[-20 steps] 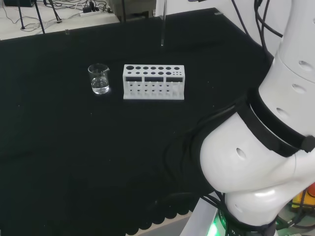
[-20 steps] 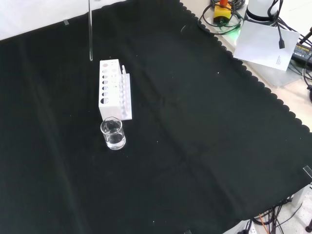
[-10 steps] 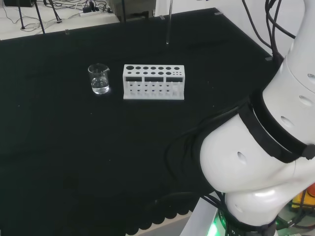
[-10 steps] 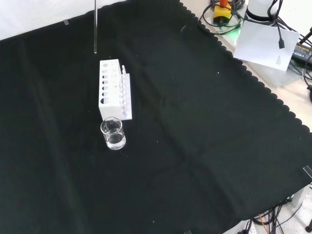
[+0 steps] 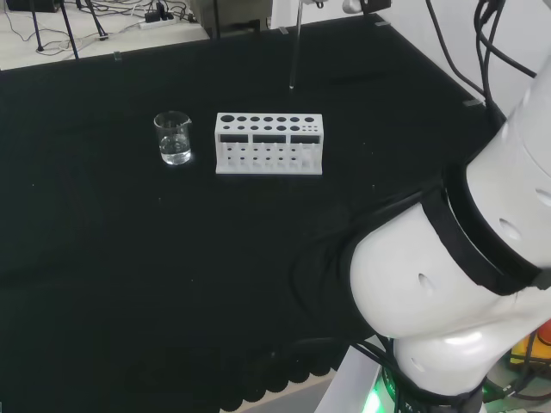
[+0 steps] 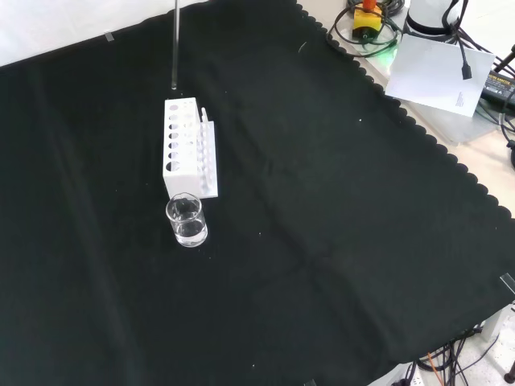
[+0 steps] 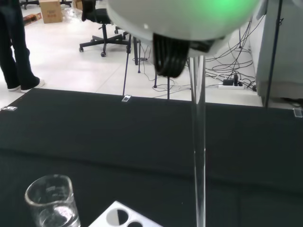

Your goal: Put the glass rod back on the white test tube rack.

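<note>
Thin clear glass rod (image 5: 294, 47) hangs upright in the air, not in the rack. In the head view its lower tip sits above the cloth, at about 1 o'clock from the white plastic test tube rack (image 5: 269, 143), apart from it. In the front view the rod (image 6: 175, 44) comes down from the top edge and its tip ends just at 12 o'clock of the rack (image 6: 188, 146), close to the rack's far end but not touching it as far as can be seen.

Hand: a blurred white part (image 7: 182, 19) with black cables sits over the rod's upper end in the wrist view; a small white and black piece shows at the head view's top edge. Fingers not visible, but the rod hangs in the air and moves with the hand, so the hand is closed on it.

The rack stands on the black cloth (image 6: 338, 241), long side across in the head view, running near-to-far in the front view. Top has rows of round holes; no tubes plainly seen in it.

Small clear glass beaker (image 5: 173, 138) with a little clear liquid stands at 9 o'clock of the rack in the head view, near but apart. In the front view the beaker (image 6: 187, 220) is at 6 o'clock of the rack, just beside its near end. In the wrist view the beaker (image 7: 52, 202) and a corner of the rack (image 7: 124, 218) appear beside the rod (image 7: 199, 142).
</note>
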You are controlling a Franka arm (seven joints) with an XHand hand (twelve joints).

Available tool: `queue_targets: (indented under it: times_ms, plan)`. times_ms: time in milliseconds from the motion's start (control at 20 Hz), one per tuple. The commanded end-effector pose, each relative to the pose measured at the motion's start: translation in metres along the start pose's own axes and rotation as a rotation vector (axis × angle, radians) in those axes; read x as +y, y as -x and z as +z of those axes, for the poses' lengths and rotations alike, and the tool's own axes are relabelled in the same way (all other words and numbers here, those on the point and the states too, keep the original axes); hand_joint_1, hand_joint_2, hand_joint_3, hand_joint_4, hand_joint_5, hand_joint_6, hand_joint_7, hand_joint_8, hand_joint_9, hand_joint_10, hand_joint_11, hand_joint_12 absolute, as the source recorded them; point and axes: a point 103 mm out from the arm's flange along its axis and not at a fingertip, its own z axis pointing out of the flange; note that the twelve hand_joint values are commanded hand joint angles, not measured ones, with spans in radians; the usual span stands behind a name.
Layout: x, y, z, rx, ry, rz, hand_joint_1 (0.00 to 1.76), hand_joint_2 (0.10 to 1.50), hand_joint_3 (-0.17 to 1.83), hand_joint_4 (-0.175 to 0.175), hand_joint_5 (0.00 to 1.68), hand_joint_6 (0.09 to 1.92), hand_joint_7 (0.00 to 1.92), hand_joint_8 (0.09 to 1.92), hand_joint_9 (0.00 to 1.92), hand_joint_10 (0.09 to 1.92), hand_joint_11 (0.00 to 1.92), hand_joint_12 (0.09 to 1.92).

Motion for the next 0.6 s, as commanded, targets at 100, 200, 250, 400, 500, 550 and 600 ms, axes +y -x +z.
queue_targets:
  times_ms: [100,200,250,400,500,550,600]
  plan:
    - [-0.008,-0.022,0.011,-0.008,-0.036,-0.028,1.33,0.58,0.81,-0.175,1.23,0.55,1.35,0.88,1.90,0.40,1.75,0.78]
    - [-0.007,-0.023,0.014,-0.006,-0.041,-0.030,1.33,0.58,0.81,-0.175,1.23,0.55,1.35,0.88,1.90,0.40,1.75,0.78]
    - [-0.005,-0.024,0.016,-0.003,-0.045,-0.031,1.33,0.58,0.81,-0.175,1.23,0.55,1.35,0.88,1.90,0.40,1.75,0.78]
    - [-0.001,-0.024,0.024,0.003,-0.057,-0.037,1.33,0.58,0.81,-0.175,1.23,0.55,1.35,0.88,1.90,0.40,1.75,0.78]
    - [0.003,-0.024,0.031,0.011,-0.066,-0.040,1.33,0.58,0.81,-0.175,1.23,0.55,1.35,0.88,1.90,0.40,1.75,0.78]
    - [0.004,-0.023,0.035,0.014,-0.070,-0.041,1.33,0.58,0.81,-0.175,1.23,0.55,1.35,0.88,1.90,0.40,1.75,0.78]
    - [0.008,-0.022,0.035,0.012,-0.083,-0.034,1.33,0.58,0.81,-0.175,1.23,0.55,1.35,0.88,1.90,0.40,1.75,0.78]
